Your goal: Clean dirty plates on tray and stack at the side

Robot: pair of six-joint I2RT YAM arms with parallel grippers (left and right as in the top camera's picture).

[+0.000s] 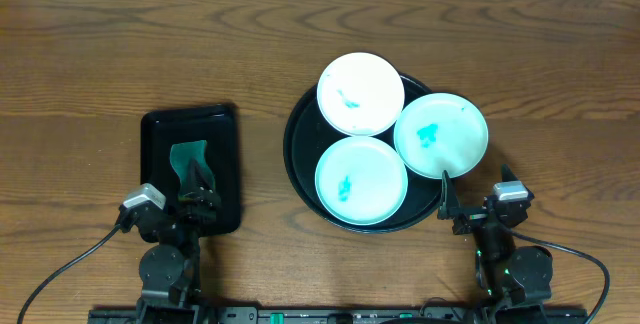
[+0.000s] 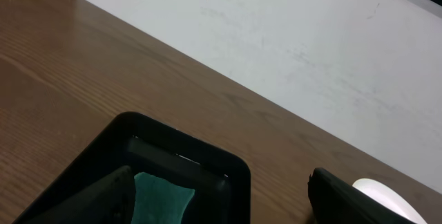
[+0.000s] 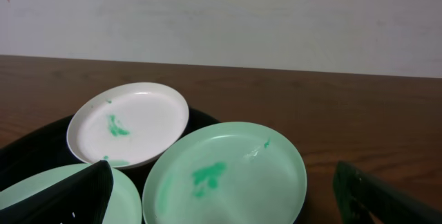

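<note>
**Three smeared plates on the tray, both claws open**

The round black tray point(image 1: 298, 149) sits right of centre on the wooden surface point(image 1: 120, 54) and holds all three plates, crowded edge to edge. The white plate point(image 1: 360, 94) lies at the far side, hanging over the tray's far rim, with a teal smear near its middle. The mint plate on the right point(image 1: 441, 134) overhangs the right rim and has a larger teal patch. The front plate point(image 1: 361, 180), pale mint with a small smear, lies inside the near rim.

To the left, well apart, a small rectangular black tray point(image 1: 155, 164) holds a green sponge point(image 1: 188, 157).

The left claw point(image 2: 214, 196) hangs over the near end of the small tray, jaws spread wide and holding nothing, with the sponge between its fingers in the wrist view. The right claw point(image 3: 221, 182) sits at the round tray's near right edge, jaws also wide apart and empty, facing the right mint plate.
</note>
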